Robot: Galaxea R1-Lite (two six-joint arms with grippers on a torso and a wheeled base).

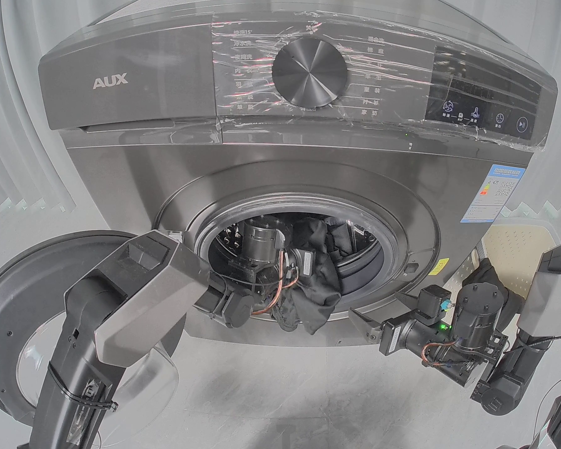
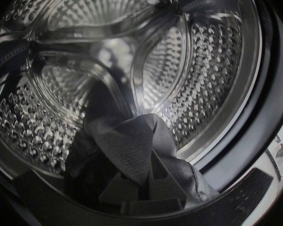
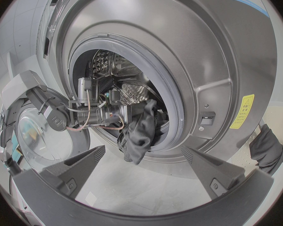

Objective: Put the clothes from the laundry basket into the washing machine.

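Nearest, the right tool (image 3: pixel 142 148) is held spread wide and empty in front of the washing machine (image 1: pixel 293 157), just beside the laundry basket (image 1: pixel 523 244), over whose rim a second dark cloth (image 3: pixel 267 148) is draped. Farther in, the left tool (image 2: pixel 141 179) is seen closed on a dark garment (image 1: pixel 321 275) at the mouth of the drum (image 2: pixel 179 63). Part of the garment is hung out over the door seal (image 1: pixel 389 244). If it were released here, it would likely be dragged out by its hanging weight, or later trapped by the door (image 1: pixel 19 319)
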